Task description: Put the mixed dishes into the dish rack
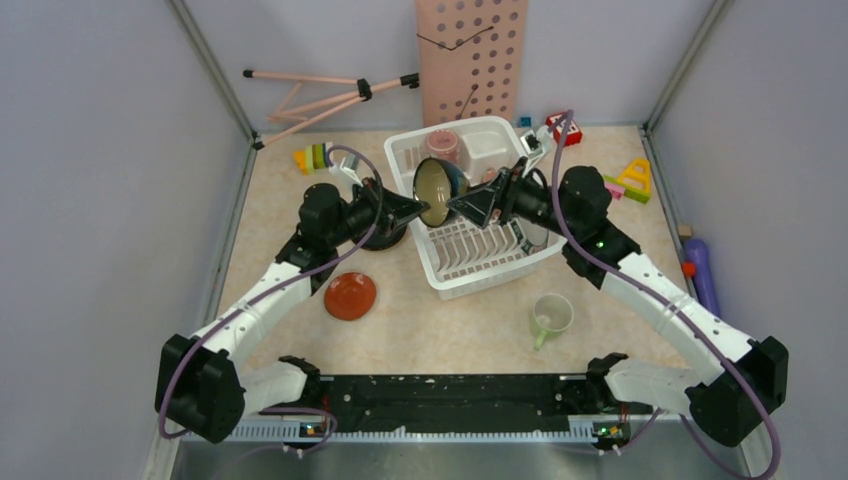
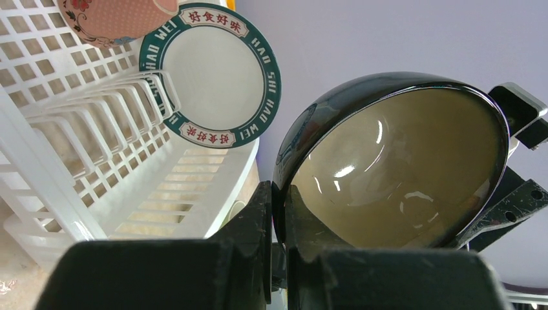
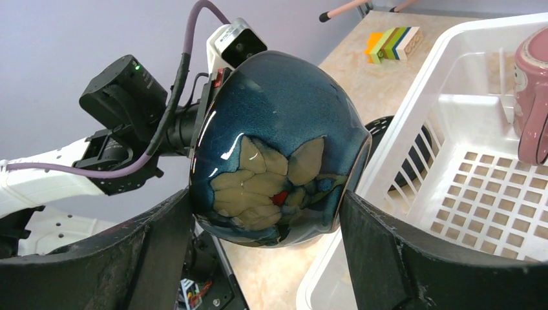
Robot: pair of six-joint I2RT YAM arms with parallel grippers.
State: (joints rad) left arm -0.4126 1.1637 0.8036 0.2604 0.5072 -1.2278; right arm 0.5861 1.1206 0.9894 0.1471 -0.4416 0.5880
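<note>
The blue-outside bowl (image 1: pixel 437 190) (image 2: pixel 394 161) (image 3: pixel 278 148) is held on edge in the air over the left edge of the white dish rack (image 1: pixel 490 275) (image 2: pixel 64 161) (image 3: pixel 465 187). My left gripper (image 1: pixel 420 205) (image 2: pixel 278 190) is shut on its rim. My right gripper (image 1: pixel 455 205) (image 3: pixel 265 200) is open, its fingers either side of the bowl's blue base. A pink mug (image 1: pixel 442 147) (image 2: pixel 110 19) (image 3: pixel 533 103) and the lettered plate (image 2: pixel 213 74) are in the rack. The orange-red saucer (image 1: pixel 350 295) and pale green mug (image 1: pixel 550 315) lie on the table.
A black plate (image 1: pixel 385 235) lies under my left arm, beside the rack. Toy blocks (image 1: pixel 312 157) (image 1: pixel 632 180) lie at the back left and back right. A purple bottle (image 1: pixel 700 270) lies by the right wall. A pink pegboard (image 1: pixel 470 55) and a tripod (image 1: pixel 320 95) lean at the back.
</note>
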